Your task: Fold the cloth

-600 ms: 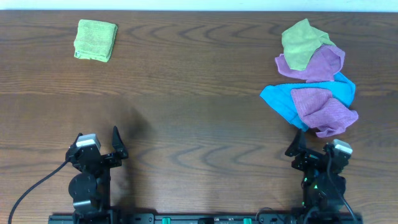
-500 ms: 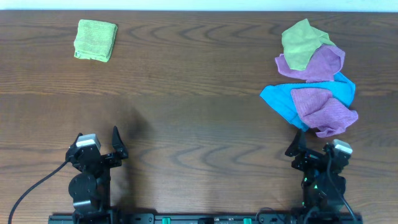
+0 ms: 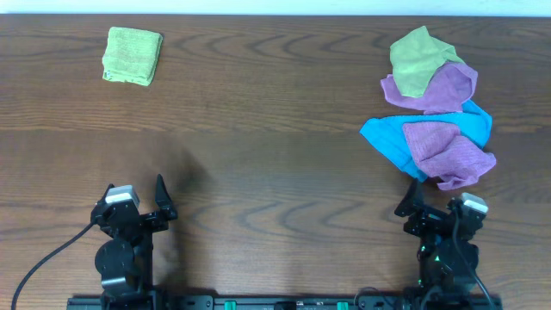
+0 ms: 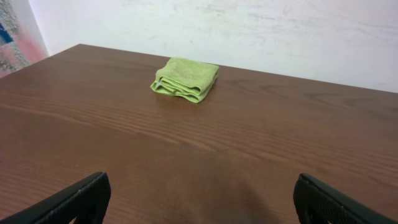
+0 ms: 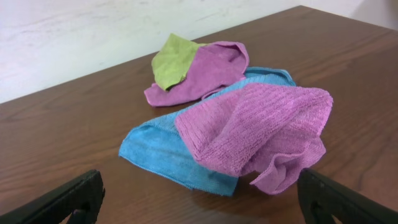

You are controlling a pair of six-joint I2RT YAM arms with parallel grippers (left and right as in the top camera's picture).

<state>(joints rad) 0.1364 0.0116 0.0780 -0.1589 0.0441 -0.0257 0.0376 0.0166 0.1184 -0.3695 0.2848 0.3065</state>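
A robotics lab bench. A wood-grain table (image 3: 275,164) meets a plain white wall (image 4: 261,25) on the far side. The left arm (image 3: 125,237) and right arm (image 3: 443,232) sit on a rail (image 3: 275,303) at the near edge.

Bright, even light; one soft, faint shadow patch on the table (image 3: 185,172); all three views sharp.

Folded cloth (image 3: 132,55): light green. Table (image 3: 275,172): dark brown, streaky wood grain. Far cloth (image 3: 411,60): yellow-green. Middle cloth (image 3: 448,86) and ribbed near cloth (image 3: 452,155): purple. Bottom cloth (image 3: 386,138): bright blue. Wall (image 4: 280,31): white.
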